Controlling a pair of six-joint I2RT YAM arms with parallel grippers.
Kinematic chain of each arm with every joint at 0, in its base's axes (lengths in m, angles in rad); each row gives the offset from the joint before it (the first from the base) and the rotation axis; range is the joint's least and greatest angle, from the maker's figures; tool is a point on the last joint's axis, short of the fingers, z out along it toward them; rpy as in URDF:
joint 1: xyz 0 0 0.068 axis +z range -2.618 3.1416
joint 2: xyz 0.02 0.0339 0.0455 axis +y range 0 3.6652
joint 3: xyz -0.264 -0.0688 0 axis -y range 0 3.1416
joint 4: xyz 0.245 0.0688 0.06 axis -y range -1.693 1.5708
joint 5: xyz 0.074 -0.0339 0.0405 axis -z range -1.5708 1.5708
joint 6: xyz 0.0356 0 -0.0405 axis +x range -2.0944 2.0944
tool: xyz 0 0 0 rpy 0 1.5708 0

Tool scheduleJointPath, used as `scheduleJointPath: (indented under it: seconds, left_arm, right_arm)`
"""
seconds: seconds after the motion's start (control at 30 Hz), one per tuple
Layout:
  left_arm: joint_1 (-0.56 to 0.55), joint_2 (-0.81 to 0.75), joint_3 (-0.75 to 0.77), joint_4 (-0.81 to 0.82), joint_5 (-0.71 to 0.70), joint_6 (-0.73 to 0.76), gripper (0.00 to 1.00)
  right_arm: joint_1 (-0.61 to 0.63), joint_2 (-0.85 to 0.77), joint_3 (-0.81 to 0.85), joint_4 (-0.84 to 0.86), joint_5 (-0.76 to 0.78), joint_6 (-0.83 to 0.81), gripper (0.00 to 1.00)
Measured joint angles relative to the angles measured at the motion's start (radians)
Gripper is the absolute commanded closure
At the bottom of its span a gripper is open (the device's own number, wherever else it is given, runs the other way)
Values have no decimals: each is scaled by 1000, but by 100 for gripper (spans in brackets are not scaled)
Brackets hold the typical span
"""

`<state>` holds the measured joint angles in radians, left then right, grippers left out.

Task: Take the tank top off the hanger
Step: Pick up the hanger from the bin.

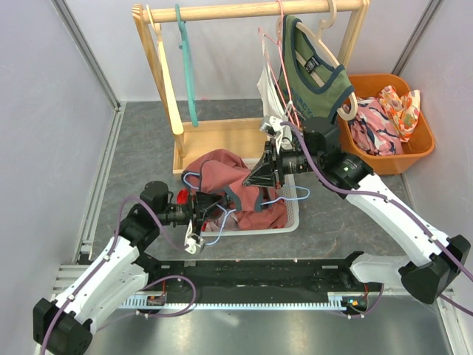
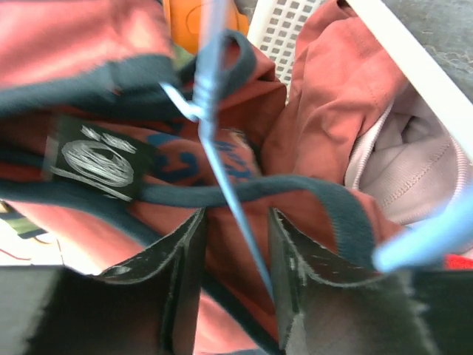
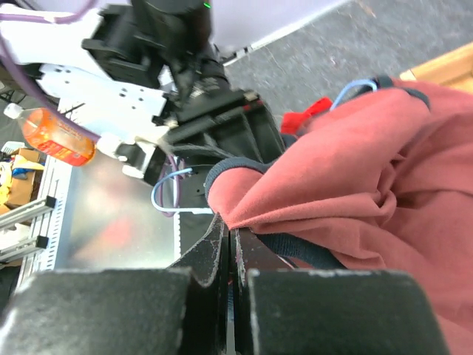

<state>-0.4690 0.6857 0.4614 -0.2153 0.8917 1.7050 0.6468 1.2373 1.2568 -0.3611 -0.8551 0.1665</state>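
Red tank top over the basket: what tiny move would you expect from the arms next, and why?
Probably the left gripper should close on the blue hanger, whose wire passes unclamped between the open jaws. The right gripper is pinched shut on the edge of the red tank top, so holding the hanger would let the two be pulled apart.

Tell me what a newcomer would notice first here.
The red tank top lies heaped over the white basket mid-table, with the right gripper shut on its edge and the left gripper open around its blue hanger. Behind, a green tank top hangs on the wooden rack, beside an orange bin of clothes.
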Motion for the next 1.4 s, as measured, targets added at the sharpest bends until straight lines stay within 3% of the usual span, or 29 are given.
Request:
scheduleJointPath:
  seconds: [0.03,0.07,0.17,0.43,0.47,0.57,0.63,0.7,0.73,1.0,1.03,1.13,1.2,1.4]
  left_arm:
    - [0,-1,-8,15,0,-9,77]
    - [-3,1,-13,26,-2,-16,88]
    - [-14,6,-17,66,-10,-40,98]
    - [-82,16,4,114,-98,-155,98]
    - [-86,12,14,114,-109,-172,98]
    - [-95,-12,62,91,-143,-230,98]
    - [-100,-26,114,50,-159,-274,93]
    - [-105,-35,190,4,-169,-336,91]
    - [-105,-38,231,-18,-178,-372,90]
    - [-108,0,523,-172,-181,-730,88]
    - [-108,0,533,-184,-178,-764,88]
    - [-109,1,538,-219,-175,-841,88]
    - [-109,8,534,-240,-177,-871,88]
    - [-109,23,507,-264,-203,-896,89]
  right_arm:
    - [0,-10,0,4,-5,4,100]
    - [0,-15,0,6,-8,6,100]
    - [-2,-26,-5,16,-20,24,100]
    - [-6,-24,-35,40,11,50,100]
    - [-8,-22,-36,40,34,50,92]
    - [-16,-8,-36,35,162,48,91]
    - [-19,9,-32,21,252,43,81]
    - [-22,30,-26,2,322,37,80]
    - [-22,37,-25,-7,360,30,75]
    - [-23,18,-25,-43,493,-34,50]
    - [-23,8,-25,-44,502,-43,40]
    - [-23,-35,-25,-40,537,-68,27]
    - [-23,-80,-26,-27,573,-82,23]
    - [-23,-233,-39,68,700,-97,26]
